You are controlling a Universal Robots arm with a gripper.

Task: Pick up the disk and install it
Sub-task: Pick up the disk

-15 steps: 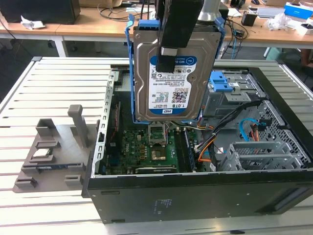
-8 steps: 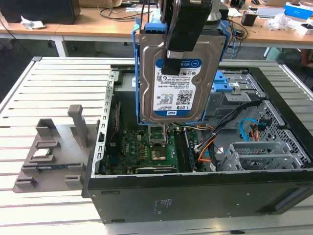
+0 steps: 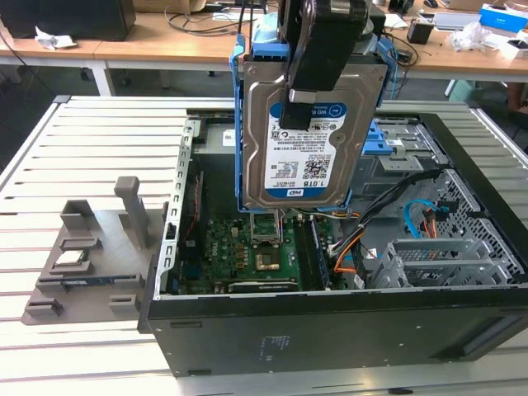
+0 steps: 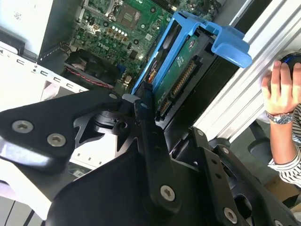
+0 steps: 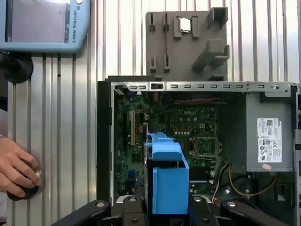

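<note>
While the gripper (image 3: 299,103) hangs above the open case (image 3: 330,338), we see its jaws clamped on the disk (image 3: 309,140), one black finger lying down the labelled face. The disk is held upright in the air, clear of the case, over the motherboard (image 3: 256,247). Its label faces the exterior view and its blue bracket (image 3: 240,124) runs along both long edges.

In the second wrist view the gripper (image 4: 146,107) pinches the disk (image 4: 182,70) from both sides. Here we see the disk's green circuit-board face, its connector row and the bracket's blue tab (image 4: 230,44), with the motherboard (image 4: 127,23) beyond.

In the first wrist view the bracket's blue end (image 5: 169,183) stands between the two fingers (image 5: 134,209), above the case floor. The power supply (image 5: 270,136) sits at one end of the case.

A grey cage (image 3: 445,256) sits inside the case toward the exterior view's right. On the slatted table (image 3: 91,140), on the exterior view's left and just beside the case, lies a grey fixture (image 3: 91,239). In the first wrist view a small silver chip (image 5: 184,24) rests in one of its pockets.

A person's hand (image 4: 282,89) rests on a dark round object at the table's edge, with a watch (image 4: 281,117) on the wrist and a striped sleeve (image 4: 291,165). A pendant (image 5: 42,23) lies near that hand in the first wrist view.
</note>
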